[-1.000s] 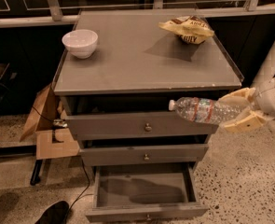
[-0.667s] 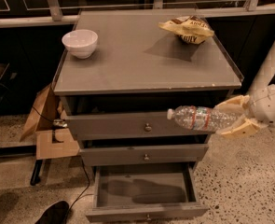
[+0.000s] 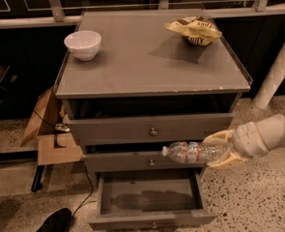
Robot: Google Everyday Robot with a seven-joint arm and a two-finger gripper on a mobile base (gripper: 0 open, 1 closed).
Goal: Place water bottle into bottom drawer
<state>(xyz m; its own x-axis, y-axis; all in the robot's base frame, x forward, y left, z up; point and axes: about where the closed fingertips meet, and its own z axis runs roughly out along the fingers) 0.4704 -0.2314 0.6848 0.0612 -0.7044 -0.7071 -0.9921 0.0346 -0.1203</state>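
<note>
The gripper (image 3: 220, 150) reaches in from the right, its two fingers closed around the base end of the water bottle (image 3: 194, 152); the bottle lies level in the air, white cap pointing left, in front of the middle drawer (image 3: 122, 161) and above the bottom drawer (image 3: 151, 221); that drawer stands open. On the bench (image 3: 142, 69) a white bowl (image 3: 83, 44) sits at the back left; a yellow snack bag (image 3: 194, 30) sits at the back right.
</note>
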